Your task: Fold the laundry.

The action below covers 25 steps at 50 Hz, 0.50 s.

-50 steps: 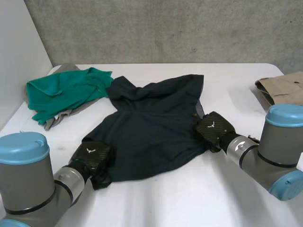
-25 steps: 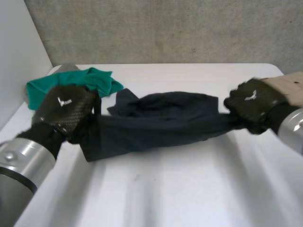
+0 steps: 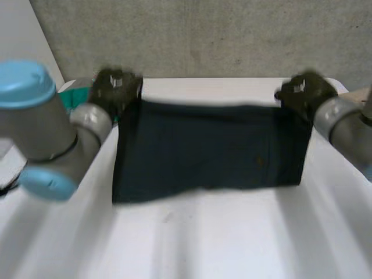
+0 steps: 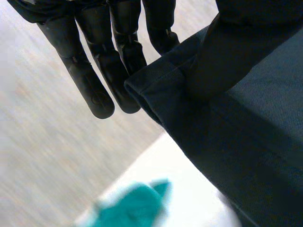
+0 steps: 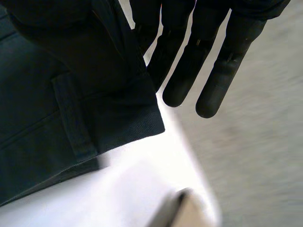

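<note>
White table (image 3: 203, 238): smooth, bare at the near side. Grey concrete wall (image 3: 203, 35) behind.

Green cloth (image 3: 71, 96): crumpled, at the far left corner, partly hidden by the left arm.

Tan item (image 5: 182, 210): blurred, near the right hand.

Dark navy garment (image 3: 209, 148): woven, seamed and hemmed. It is held up as a flat, wide rectangle above the table's far half and hangs between both hands.

Left hand (image 3: 116, 87): straight fingers and thumb pinch the garment's upper left corner.

Right hand (image 3: 305, 92): the same pinch on the upper right corner.
</note>
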Each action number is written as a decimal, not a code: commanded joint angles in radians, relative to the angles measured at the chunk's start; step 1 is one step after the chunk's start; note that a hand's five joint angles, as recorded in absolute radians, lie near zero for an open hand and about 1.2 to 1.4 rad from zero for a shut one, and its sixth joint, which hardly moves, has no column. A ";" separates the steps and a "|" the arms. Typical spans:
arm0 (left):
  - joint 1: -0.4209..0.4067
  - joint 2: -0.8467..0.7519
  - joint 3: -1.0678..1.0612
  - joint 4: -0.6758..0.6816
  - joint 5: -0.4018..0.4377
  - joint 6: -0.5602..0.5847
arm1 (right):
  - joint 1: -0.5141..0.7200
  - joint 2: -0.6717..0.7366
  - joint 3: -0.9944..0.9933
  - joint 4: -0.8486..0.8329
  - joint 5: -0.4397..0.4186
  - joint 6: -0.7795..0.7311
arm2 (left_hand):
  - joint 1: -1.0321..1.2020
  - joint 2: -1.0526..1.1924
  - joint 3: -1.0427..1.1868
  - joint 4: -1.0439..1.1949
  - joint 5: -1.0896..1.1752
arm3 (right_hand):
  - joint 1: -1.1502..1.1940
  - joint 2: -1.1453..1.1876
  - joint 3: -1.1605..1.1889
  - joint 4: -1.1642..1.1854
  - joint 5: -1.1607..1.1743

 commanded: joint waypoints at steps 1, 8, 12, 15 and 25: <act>0.028 -0.073 0.323 0.415 0.004 0.018 | 0.054 0.042 -0.216 -0.481 0.044 0.127 | 0.245 0.199 0.208 0.195 0.232 | 0.307 0.218 0.207 0.199 0.202; 0.045 -0.066 0.353 0.618 -0.004 -0.007 | 0.076 0.077 -0.270 -0.856 0.035 0.203 | 0.245 0.199 0.208 0.195 0.232 | 0.307 0.218 0.207 0.199 0.202; 0.041 -0.058 0.276 0.544 -0.005 -0.027 | 0.080 0.133 -0.302 -0.813 0.001 0.212 | 0.245 0.199 0.208 0.195 0.232 | 0.307 0.218 0.207 0.199 0.202; 0.041 -0.012 0.171 0.503 -0.005 -0.044 | 0.080 0.166 -0.290 -0.767 -0.016 0.213 | 0.245 0.199 0.208 0.195 0.232 | 0.307 0.218 0.207 0.199 0.202; 0.025 0.019 -0.207 0.480 0.001 -0.033 | 0.076 0.266 -0.059 -0.623 -0.026 0.198 | 0.245 0.199 0.208 0.195 0.232 | 0.307 0.218 0.207 0.199 0.202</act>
